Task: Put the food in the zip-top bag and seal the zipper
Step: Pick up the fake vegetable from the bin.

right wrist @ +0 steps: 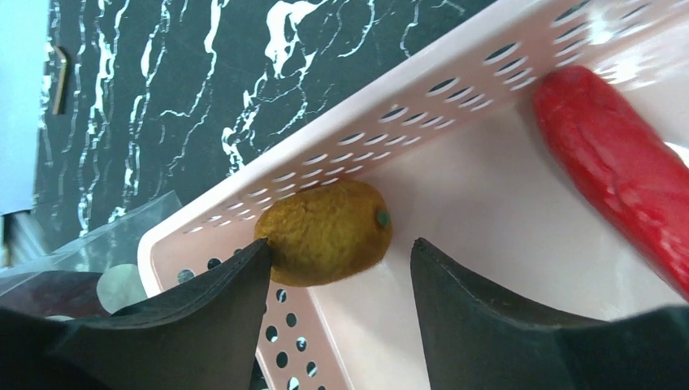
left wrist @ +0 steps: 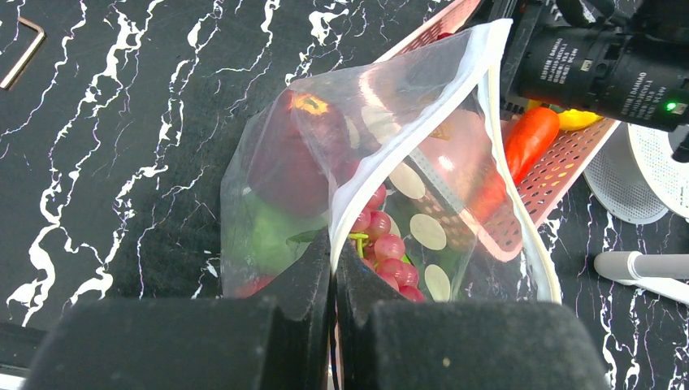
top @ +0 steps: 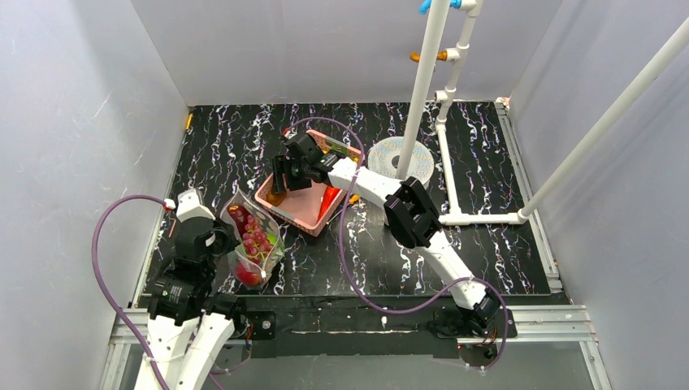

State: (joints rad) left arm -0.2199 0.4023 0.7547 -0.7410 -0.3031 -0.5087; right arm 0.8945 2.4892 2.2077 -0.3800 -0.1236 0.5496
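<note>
Now, right claw (right wrist: 341, 248) straddles the brown fruit (right wrist: 325, 231) in the pink basket (right wrist: 455, 89)

Its jaws stand apart, one tip touching the fruit, the other clear of it; the fruit lies against the basket's corner wall, the red chili (right wrist: 609, 154) apart from it. The left claw (left wrist: 333, 268) is clamped on the mouth edge of the bag (left wrist: 268, 203), holding it agape just beside the basket, apple (left wrist: 296, 154) and grapes (left wrist: 386, 244) inside. Likely risks: the oblong, dull-skinned fruit may squirt sideways under an off-centre pinch, or a tip may snag the basket wall and drag it into the floppy bag
</note>
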